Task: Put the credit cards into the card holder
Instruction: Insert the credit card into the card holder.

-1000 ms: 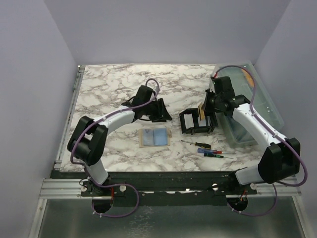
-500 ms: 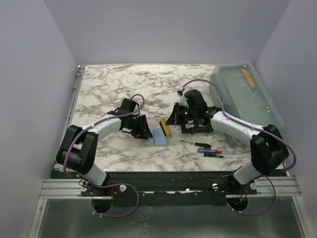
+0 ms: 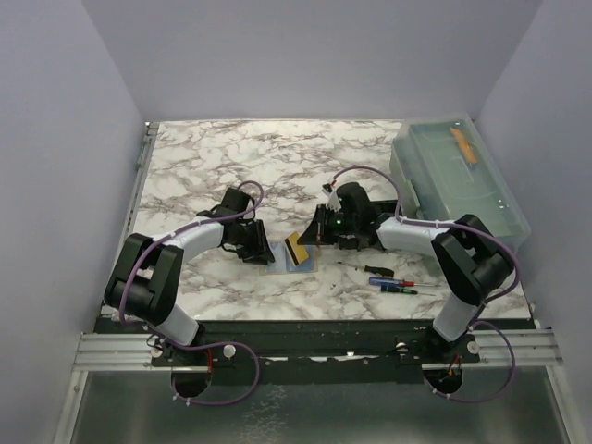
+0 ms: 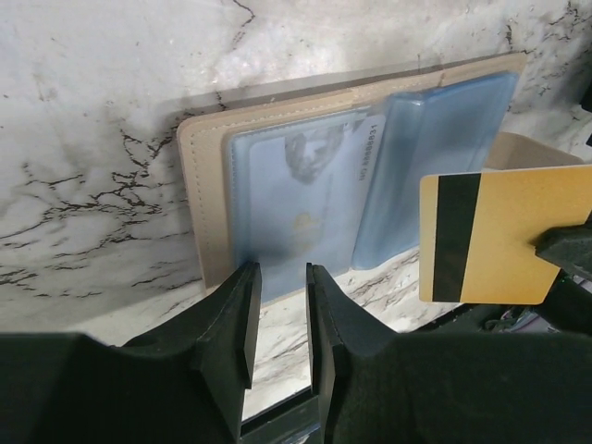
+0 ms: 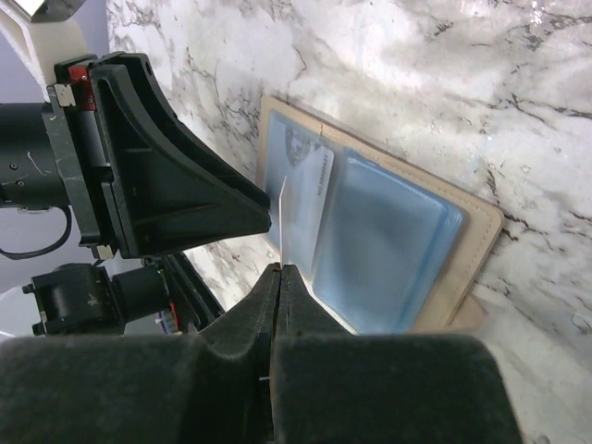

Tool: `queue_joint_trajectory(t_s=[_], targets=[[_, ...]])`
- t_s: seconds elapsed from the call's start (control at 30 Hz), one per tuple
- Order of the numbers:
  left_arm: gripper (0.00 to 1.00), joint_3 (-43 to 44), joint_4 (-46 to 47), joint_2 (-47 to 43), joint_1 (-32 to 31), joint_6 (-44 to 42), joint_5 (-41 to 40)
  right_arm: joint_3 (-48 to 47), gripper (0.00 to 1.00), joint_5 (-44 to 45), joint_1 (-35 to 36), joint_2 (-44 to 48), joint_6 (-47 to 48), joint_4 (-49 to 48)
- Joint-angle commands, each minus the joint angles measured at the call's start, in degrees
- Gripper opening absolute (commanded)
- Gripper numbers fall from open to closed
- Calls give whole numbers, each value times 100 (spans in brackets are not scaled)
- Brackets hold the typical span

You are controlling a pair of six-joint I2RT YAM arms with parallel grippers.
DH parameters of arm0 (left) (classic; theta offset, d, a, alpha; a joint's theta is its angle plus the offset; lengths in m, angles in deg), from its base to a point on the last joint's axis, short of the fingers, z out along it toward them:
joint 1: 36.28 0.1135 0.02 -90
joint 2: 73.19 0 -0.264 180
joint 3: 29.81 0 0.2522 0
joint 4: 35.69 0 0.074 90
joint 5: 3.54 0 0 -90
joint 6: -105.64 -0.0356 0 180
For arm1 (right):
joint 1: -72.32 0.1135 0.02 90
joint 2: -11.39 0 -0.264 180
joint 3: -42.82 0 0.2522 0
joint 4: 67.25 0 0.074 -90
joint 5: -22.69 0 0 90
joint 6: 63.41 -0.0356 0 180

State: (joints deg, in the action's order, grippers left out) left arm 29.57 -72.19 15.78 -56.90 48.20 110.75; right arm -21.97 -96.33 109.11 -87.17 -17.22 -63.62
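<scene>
Top view: white marble-pattern table (image 3: 213, 166). The card holder (image 3: 300, 265), a flat tan folder with bluish clear sleeves, lies open near the middle front. The left gripper (image 3: 262, 250) is low at its left edge. The right gripper (image 3: 312, 240) is low at its right side and holds a gold card (image 3: 297, 250) with a black stripe, tilted over the holder. Three small screwdrivers (image 3: 393, 282) lie to the right. A translucent lidded bin (image 3: 458, 176) sits at back right.

Left wrist view: card holder (image 4: 305, 185) is stitched tan leather-like material with glossy plastic pockets. A pale card (image 4: 296, 203) with faint print already sits in the left pocket. Left gripper (image 4: 282, 270): black fingers (image 4: 236, 314) a narrow gap apart, nothing between them, tips at the holder's near edge; contact unclear. The gold card (image 4: 499, 236) is a smooth rectangle, hanging at right, pinched at its far edge.

Right wrist view: right gripper (image 5: 279, 268) jaws are pressed together on the gold card (image 5: 282, 217), seen edge-on as a thin pale line, with its free edge just over the card holder (image 5: 388, 250) near the middle fold. The left gripper (image 5: 157, 185), a black wedge shape, sits just beside the holder's far edge.
</scene>
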Motion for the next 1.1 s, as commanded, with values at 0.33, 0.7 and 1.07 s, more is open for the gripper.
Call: queue_joint_trajectory(t_s=[0.33, 0.7, 1.07], targets=[[31, -137, -75, 7, 48, 5, -339, 93, 0, -169, 54, -546, -188, -519], [30, -158, -66, -61, 45, 40, -299, 21, 0, -20, 156, -775, -141, -444], [30, -194, -46, -93, 50, 73, -250, 49, 0, 245, 209, -945, -107, -917]])
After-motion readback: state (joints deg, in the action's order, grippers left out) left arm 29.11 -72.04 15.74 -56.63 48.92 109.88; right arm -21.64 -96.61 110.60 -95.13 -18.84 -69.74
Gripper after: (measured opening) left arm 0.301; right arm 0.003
